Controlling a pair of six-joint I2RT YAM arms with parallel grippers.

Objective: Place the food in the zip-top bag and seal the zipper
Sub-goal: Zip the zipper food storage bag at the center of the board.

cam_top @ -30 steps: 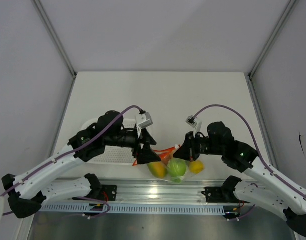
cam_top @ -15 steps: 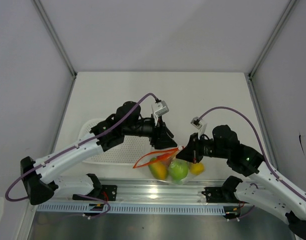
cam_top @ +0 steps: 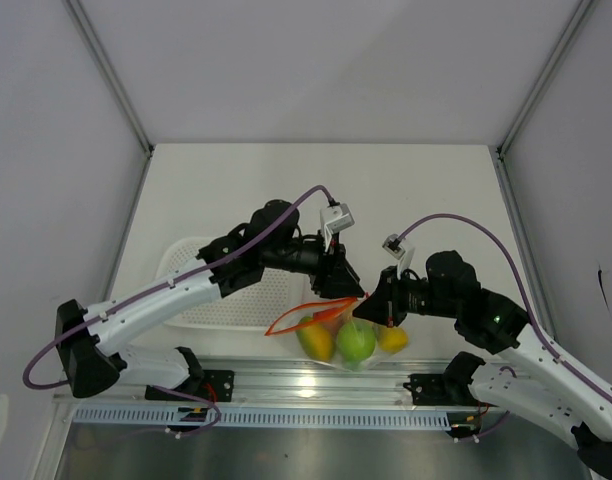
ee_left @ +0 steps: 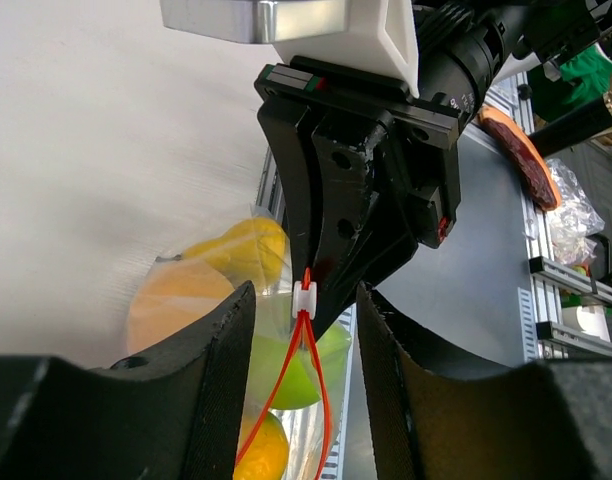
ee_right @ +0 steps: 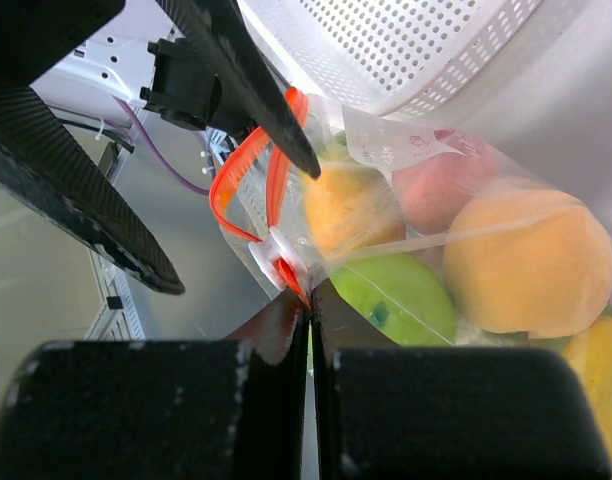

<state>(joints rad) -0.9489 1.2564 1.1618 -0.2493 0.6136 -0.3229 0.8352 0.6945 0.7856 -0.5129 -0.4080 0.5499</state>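
Clear zip-top bag [ee_right: 381, 135] w/ fruit [cam_top: 356, 343] inside, zipper [ee_right: 248, 150] open.

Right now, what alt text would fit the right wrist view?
The right gripper, jaws shut, pinches one end of the zipper on a zip-top bag holding food. The left gripper straddles the zipper with open jaws; a white basket lies behind.

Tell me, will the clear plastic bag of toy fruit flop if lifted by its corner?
Probably floppy: the clear plastic bag wrinkles around the fruit. It likely sags, fruit bunched at one end. The round green fruit might roll inside.
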